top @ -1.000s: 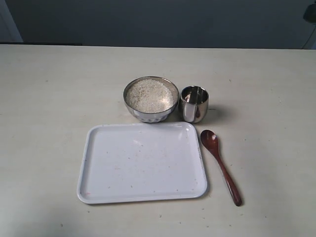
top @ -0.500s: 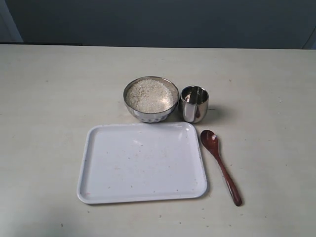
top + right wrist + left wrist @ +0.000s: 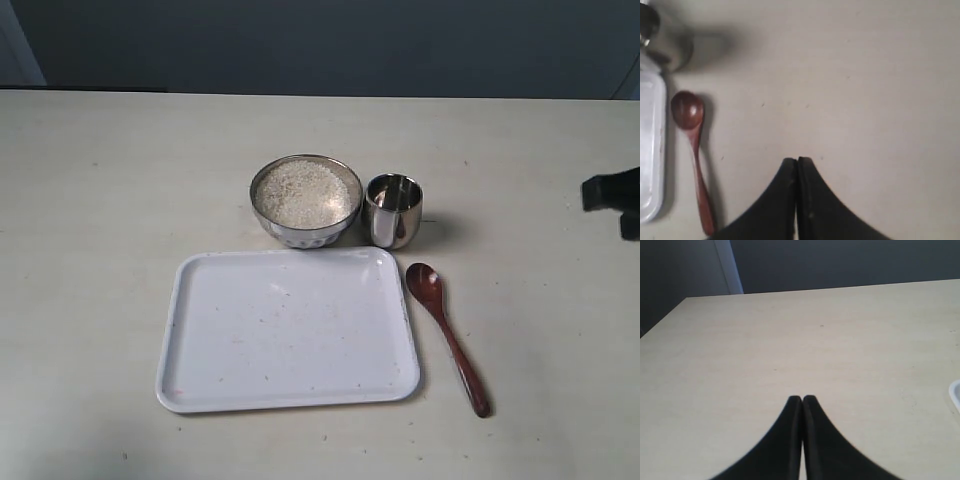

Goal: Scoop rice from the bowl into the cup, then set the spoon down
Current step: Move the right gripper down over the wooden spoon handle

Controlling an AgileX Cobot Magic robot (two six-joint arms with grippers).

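Pale table (image 3: 540, 300) stretches open beside the spoon (image 3: 447, 336); left fingers (image 3: 785, 440) and right fingers (image 3: 815, 210) are both clenched, holding nothing.

Bare table (image 3: 545, 330) right of the spoon (image 3: 451, 340) is open; the tray (image 3: 290, 330) hems its left side.

Rice (image 3: 305, 192) in bowl (image 3: 300, 238), cup (image 3: 393, 222) just right, tray (image 3: 290, 330) in front, spoon (image 3: 453, 346) right of tray.

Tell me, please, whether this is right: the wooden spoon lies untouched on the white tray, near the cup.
Not quite: the exterior view shows the spoon lying on the table beside the tray, not on it. It is untouched and near the cup.
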